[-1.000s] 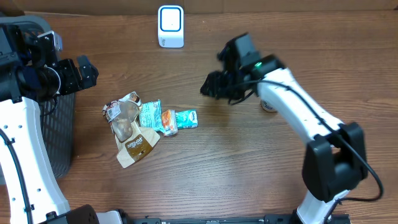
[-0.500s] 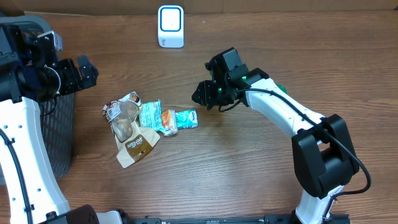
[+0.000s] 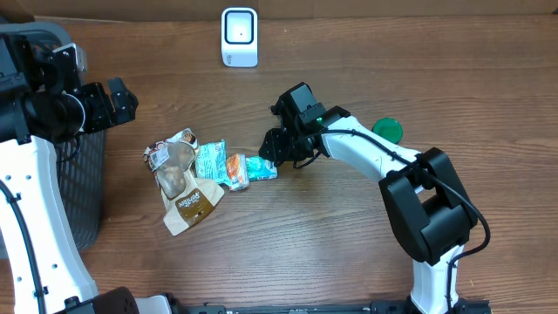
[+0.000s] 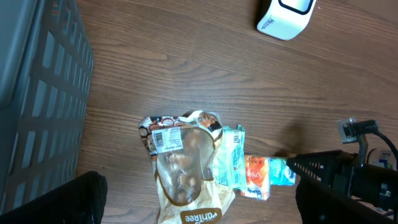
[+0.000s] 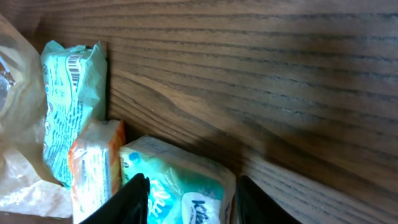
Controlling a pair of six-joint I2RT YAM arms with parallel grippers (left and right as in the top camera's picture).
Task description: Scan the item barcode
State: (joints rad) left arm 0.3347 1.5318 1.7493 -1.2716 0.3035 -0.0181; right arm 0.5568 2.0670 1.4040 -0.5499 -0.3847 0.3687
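A teal tissue pack (image 3: pixel 261 167) lies on the wooden table at the right end of a small pile of packets. My right gripper (image 3: pixel 277 150) is down over it. In the right wrist view the two black fingers stand either side of the tissue pack (image 5: pixel 180 180), jaws apart, right gripper (image 5: pixel 189 186) open around it. The white barcode scanner (image 3: pixel 239 37) stands at the table's far edge. My left gripper (image 3: pixel 118 100) hangs wide open and empty at the far left, above the table, looking down on the tissue pack (image 4: pixel 281 172) and the scanner (image 4: pixel 285 15).
Beside the tissue pack lie an orange pack (image 3: pixel 236 170), a mint wrapper (image 3: pixel 209 161) with a barcode and a clear-windowed, labelled snack bag (image 3: pixel 167 153). A dark basket (image 3: pixel 83 187) stands at the left edge. A green lid (image 3: pixel 387 131) lies right of the right arm.
My right arm has swung left and down from mid-table onto the teal tissue pack, and its jaws have narrowed. The left arm has not moved.
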